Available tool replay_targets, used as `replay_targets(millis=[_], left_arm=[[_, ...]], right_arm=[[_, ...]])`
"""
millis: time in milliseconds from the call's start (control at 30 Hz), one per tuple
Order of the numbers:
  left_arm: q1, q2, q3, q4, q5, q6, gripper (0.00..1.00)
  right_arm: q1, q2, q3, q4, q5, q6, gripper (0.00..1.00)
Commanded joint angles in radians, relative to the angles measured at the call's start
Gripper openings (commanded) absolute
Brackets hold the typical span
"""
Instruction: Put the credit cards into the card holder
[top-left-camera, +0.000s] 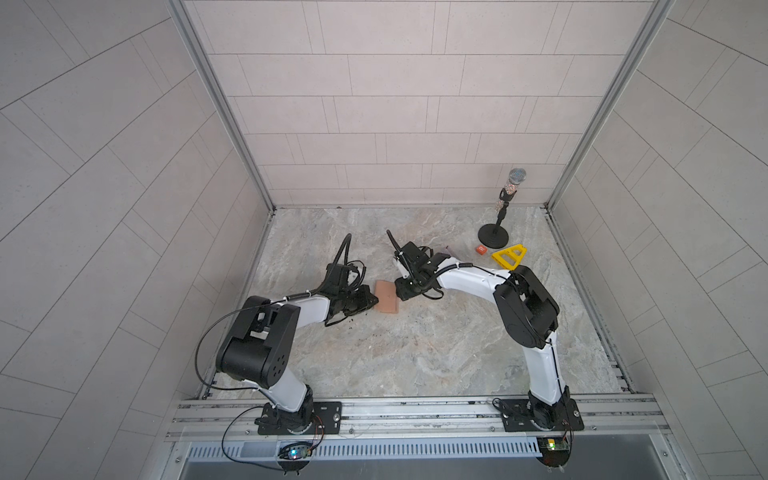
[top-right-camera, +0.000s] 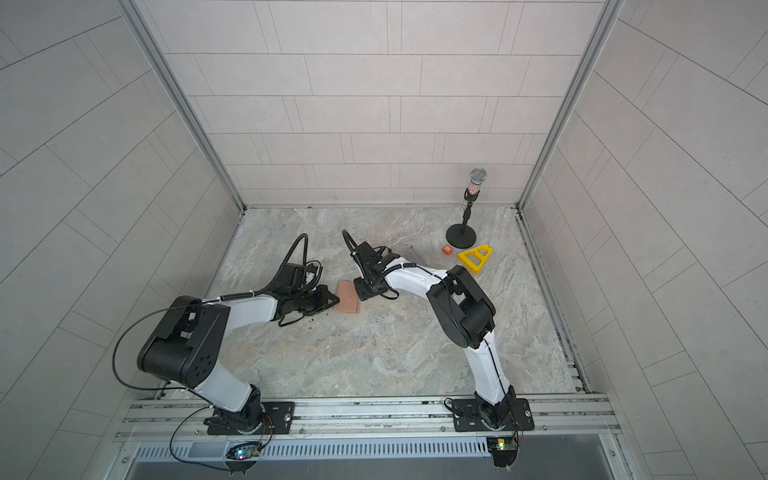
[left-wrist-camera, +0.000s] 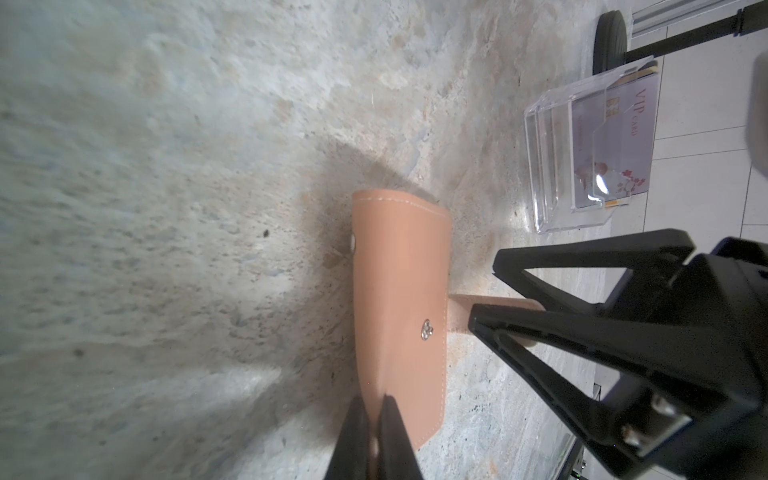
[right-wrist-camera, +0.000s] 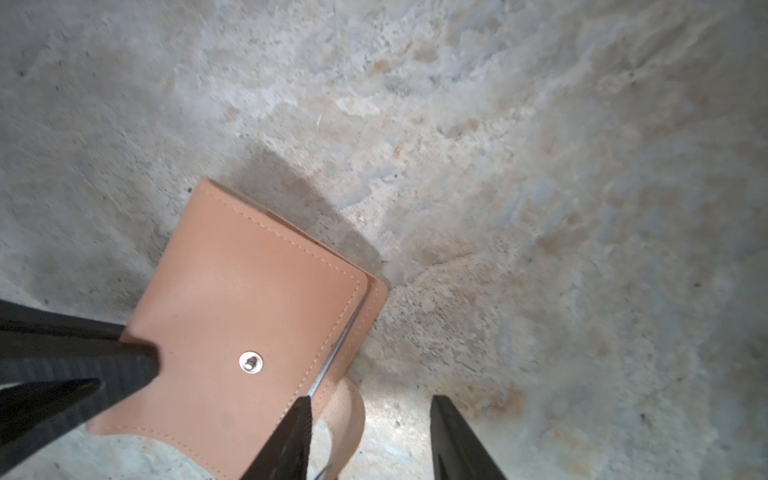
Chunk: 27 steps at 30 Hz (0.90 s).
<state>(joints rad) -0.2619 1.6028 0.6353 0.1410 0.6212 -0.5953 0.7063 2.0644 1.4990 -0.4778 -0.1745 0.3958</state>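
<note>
Bent low at counter (top-left-camera: 415, 357) middle, pinching card holder (right-wrist-camera: 249, 299) in left gripper (left-wrist-camera: 373, 405), straddling snap tab (left-wrist-camera: 459, 311) with parted right gripper (right-wrist-camera: 370, 399); "VIP CARD" on lilac credit card (left-wrist-camera: 611, 137).

Soft even light in both top views, edges bowed; wrist views blurred near borders, card holder (right-wrist-camera: 249, 299) casting a dark shadow

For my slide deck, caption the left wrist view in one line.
Left hand pinches the card holder; open right hand straddles its snap tab; credit cards sit in a clear box.
</note>
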Motion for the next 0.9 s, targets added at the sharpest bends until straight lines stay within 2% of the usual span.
replay_targets(millis=[0, 100, 233, 333, 400, 500, 600, 867], left_arm=[[0.000, -0.023, -0.011, 0.000, 0.000, 0.002, 0.00], [0.000, -0.024, -0.013, 0.003, 0.000, 0.002, 0.00], [0.000, -0.026, -0.013, 0.003, 0.002, 0.001, 0.01], [0.000, -0.035, -0.013, 0.001, 0.007, 0.001, 0.09], [0.000, -0.051, -0.013, 0.000, 0.013, 0.004, 0.19], [0.000, -0.084, -0.014, 0.001, 0.026, 0.010, 0.40], [0.000, -0.113, -0.020, 0.014, 0.037, 0.016, 0.53], [-0.005, -0.100, -0.032, 0.103, 0.097, -0.019, 0.56]], right_arm=[[0.001, -0.018, -0.009, -0.026, 0.020, -0.004, 0.38], [0.001, -0.023, -0.015, -0.027, 0.013, -0.003, 0.31], [-0.002, -0.032, -0.020, -0.026, 0.006, 0.002, 0.15], [-0.005, -0.058, -0.035, -0.026, 0.018, 0.005, 0.05], [-0.008, -0.085, -0.046, -0.029, 0.033, 0.003, 0.00], [-0.010, -0.129, -0.054, -0.045, 0.057, -0.014, 0.00], [-0.011, -0.173, -0.049, -0.067, 0.064, -0.035, 0.00], [-0.011, -0.216, -0.004, -0.110, -0.011, -0.069, 0.00]])
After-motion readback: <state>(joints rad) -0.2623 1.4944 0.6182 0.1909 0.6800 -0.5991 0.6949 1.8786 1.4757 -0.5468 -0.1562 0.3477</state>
